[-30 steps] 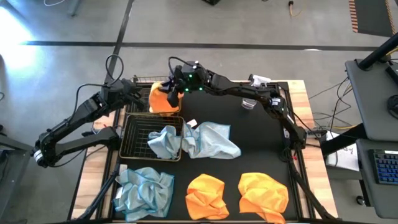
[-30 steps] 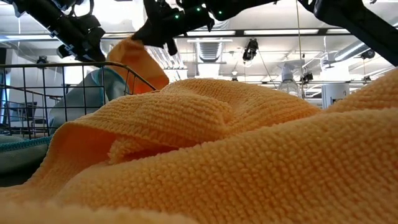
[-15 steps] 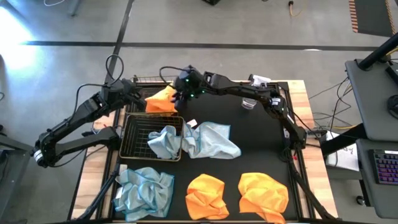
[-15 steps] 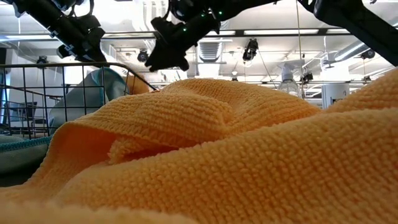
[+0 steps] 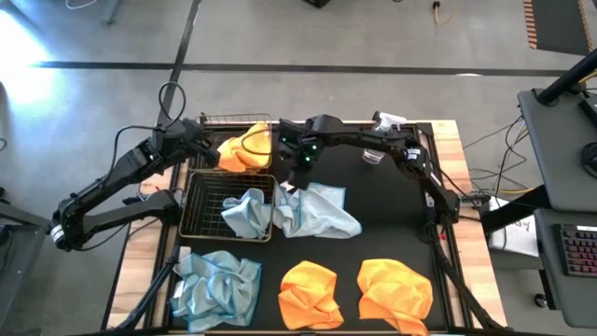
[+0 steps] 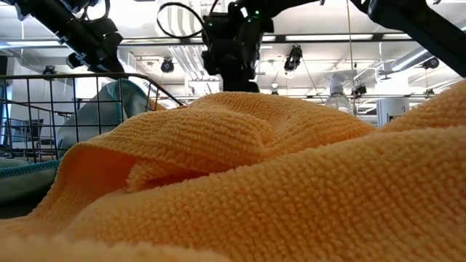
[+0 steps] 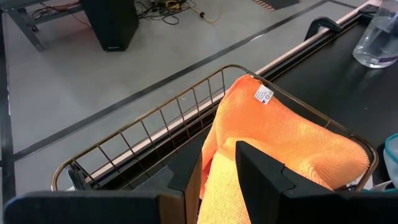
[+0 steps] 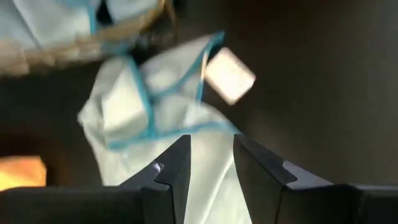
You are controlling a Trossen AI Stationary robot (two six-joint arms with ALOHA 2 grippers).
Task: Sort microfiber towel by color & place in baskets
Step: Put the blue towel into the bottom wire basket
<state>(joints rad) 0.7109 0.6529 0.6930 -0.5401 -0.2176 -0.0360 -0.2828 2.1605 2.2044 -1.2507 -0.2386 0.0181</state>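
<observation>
An orange towel (image 5: 244,147) lies bunched in the far wire basket (image 7: 155,115), its tag up. My left gripper (image 5: 203,140) hangs open above that basket's left end, the orange towel (image 7: 280,137) showing beyond its fingers. My right gripper (image 5: 300,168) points down, open, above a pale blue towel (image 5: 322,210) that lies crumpled on the black mat; nothing is between its fingers (image 8: 180,162). A second pale blue towel (image 5: 247,213) lies partly in the near basket (image 5: 201,210), draped over its right rim.
Along the near edge lie a pale blue towel (image 5: 219,280) and two orange towels (image 5: 311,289) (image 5: 394,289); one orange towel fills the low view's foreground (image 6: 255,182). A clear spray bottle (image 5: 373,154) stands at the far right of the mat.
My right gripper has let go of the orange towel, which has dropped from hanging above the far basket to lying bunched in it. The gripper has then gone toward the table's right and near edges, tipped steeply downward, and sunk over the pale blue towel.
</observation>
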